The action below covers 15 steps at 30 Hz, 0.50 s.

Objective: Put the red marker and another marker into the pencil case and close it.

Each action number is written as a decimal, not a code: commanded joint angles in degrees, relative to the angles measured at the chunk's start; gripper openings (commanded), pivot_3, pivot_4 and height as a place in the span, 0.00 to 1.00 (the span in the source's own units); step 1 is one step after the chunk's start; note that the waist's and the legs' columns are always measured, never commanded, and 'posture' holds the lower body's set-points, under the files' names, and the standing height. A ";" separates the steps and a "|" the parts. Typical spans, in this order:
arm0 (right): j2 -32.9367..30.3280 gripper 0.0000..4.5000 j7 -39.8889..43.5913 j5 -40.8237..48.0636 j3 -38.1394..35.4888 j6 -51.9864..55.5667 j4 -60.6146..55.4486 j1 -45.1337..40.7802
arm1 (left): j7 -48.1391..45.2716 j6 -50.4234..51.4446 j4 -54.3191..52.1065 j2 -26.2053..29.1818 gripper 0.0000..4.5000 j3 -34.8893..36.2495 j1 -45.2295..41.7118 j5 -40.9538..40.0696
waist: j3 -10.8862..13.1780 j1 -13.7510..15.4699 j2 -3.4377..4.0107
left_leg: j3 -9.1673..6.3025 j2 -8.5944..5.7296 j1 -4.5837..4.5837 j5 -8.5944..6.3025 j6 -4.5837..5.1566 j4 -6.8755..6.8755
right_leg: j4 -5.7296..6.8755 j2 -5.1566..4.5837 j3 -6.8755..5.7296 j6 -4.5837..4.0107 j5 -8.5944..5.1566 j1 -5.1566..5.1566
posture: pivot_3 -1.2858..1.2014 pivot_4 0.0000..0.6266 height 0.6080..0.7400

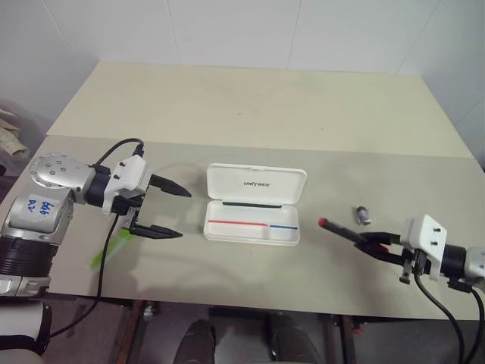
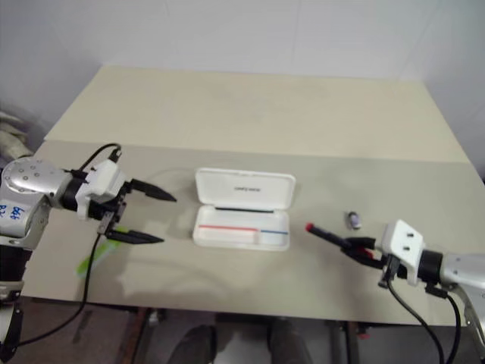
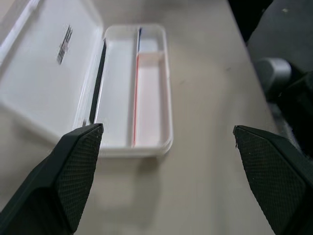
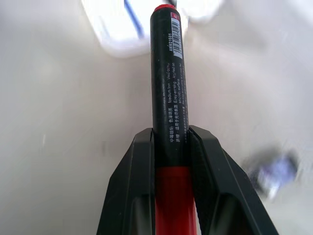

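The white pencil case [image 1: 254, 205] lies open at the table's middle, lid flat behind the tray, with a red and a blue line inside. To its left my left gripper [image 1: 170, 211] hovers open, pointing at the case [image 3: 146, 88] with nothing between its fingers. On the right, my right gripper [image 1: 367, 243] is shut on the red marker [image 1: 341, 231], lifted off the table, with the marker's free end pointing toward the case. In the right wrist view the black barrel [image 4: 168, 88] runs out from between the fingers [image 4: 139, 161]. The light green highlighter [image 1: 101, 256] lies under my left arm, partly hidden by a cable.
A small grey stubby object [image 1: 364, 214] lies on the table just behind the held marker. The table's front edge [image 1: 250, 299] runs close below both grippers. A wide bare stretch of table [image 1: 258, 106] reaches to the back wall.
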 commanded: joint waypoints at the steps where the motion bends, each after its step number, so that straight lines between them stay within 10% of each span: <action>1: 0.19 0.13 -1.02 4.43 2.19 4.81 -5.39 -4.20 | -1.40 -2.67 2.31 1.26 1.00 1.95 0.20 1.33 | 0.01 -0.04 0.02 | 0.00 0.00 0.00 0.00 0.00 0.00 | 0.01 0.00 0.00 0.00 0.00 0.00 | 0.52 0.24 1.00; 15: 8.90 0.13 -4.68 -3.68 21.33 6.41 -1.05 -25.77 | -0.28 -4.33 3.49 2.84 1.00 4.67 4.14 2.62 | 0.02 -0.14 0.03 | -0.02 0.01 -0.09 0.00 0.00 -0.06 | 0.01 -0.04 -0.07 -0.03 -0.02 -0.16 | 0.52 0.24 1.00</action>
